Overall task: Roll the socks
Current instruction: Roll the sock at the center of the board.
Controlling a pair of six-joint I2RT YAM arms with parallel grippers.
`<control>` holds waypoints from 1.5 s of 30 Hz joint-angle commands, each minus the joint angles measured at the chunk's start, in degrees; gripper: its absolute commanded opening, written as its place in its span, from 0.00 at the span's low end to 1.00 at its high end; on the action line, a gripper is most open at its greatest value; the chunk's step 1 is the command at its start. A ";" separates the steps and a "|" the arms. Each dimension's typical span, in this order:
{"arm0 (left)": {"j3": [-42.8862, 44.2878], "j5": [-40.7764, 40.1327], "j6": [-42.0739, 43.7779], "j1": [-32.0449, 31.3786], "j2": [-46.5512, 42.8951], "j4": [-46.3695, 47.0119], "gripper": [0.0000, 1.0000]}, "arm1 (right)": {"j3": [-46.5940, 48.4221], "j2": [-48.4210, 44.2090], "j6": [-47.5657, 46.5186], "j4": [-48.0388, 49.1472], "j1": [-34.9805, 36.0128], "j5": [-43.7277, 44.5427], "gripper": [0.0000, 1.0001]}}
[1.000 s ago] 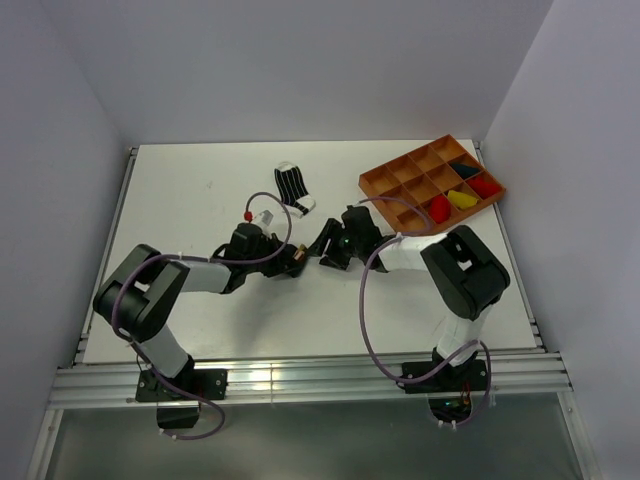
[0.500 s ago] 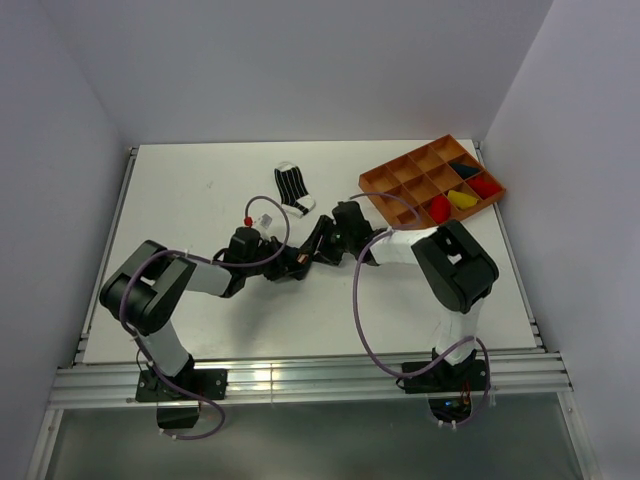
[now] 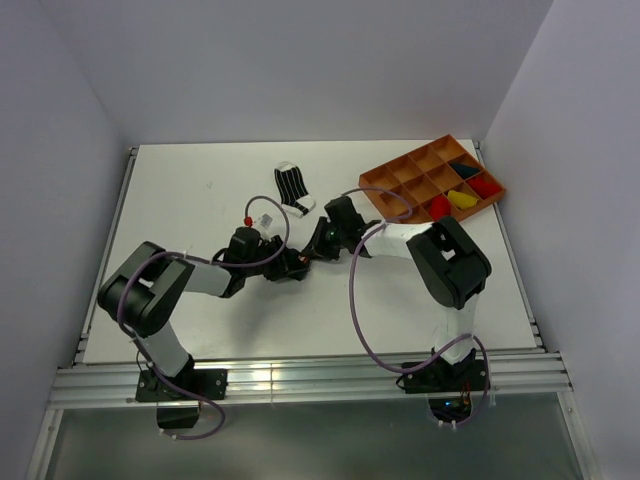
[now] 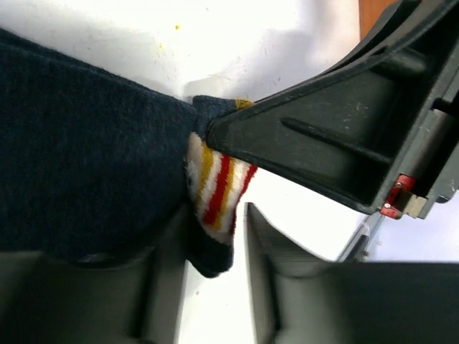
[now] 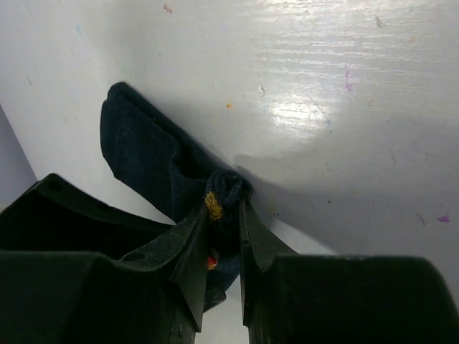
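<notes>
A dark navy sock (image 4: 86, 158) with a red, yellow and white striped cuff (image 4: 215, 186) lies on the white table between the two arms. My right gripper (image 5: 224, 204) is shut on a bunched fold of this sock (image 5: 143, 158) at the cuff end. My left gripper (image 4: 208, 215) is open; the cuff hangs between its fingers, touching one and clear of the other. In the top view both grippers (image 3: 293, 262) (image 3: 312, 250) meet at mid-table and hide most of the sock. A black-and-white striped sock (image 3: 293, 187) lies flat behind them.
An orange compartment tray (image 3: 400, 165) stands at the back right, holding two red bundles (image 3: 438, 207), a yellow bundle (image 3: 460, 198) and a dark piece (image 3: 462, 168). White walls close in the table on three sides.
My right gripper moved left to the navy sock and closed on its cuff end. My left gripper, shut on the sock before, has opened.
</notes>
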 commanded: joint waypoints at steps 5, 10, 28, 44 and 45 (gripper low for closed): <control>1.74 -18.18 7.65 -5.94 -12.27 -20.74 0.53 | 6.06 -1.65 -5.38 -12.49 1.73 7.08 0.00; 4.20 -37.84 12.04 -15.06 -18.70 -27.25 0.55 | 8.87 -1.04 -5.91 -17.06 2.52 9.11 0.00; 12.55 -64.17 26.99 -32.67 -5.72 -22.25 0.55 | 10.81 -0.07 -5.65 -20.14 2.79 7.71 0.00; 16.33 -64.60 27.08 -32.67 2.03 -24.09 0.52 | 11.51 0.55 -5.73 -20.49 2.79 6.56 0.00; 16.33 -65.31 26.73 -32.76 1.33 -24.62 0.52 | 11.51 0.63 -5.65 -20.41 2.79 6.48 0.00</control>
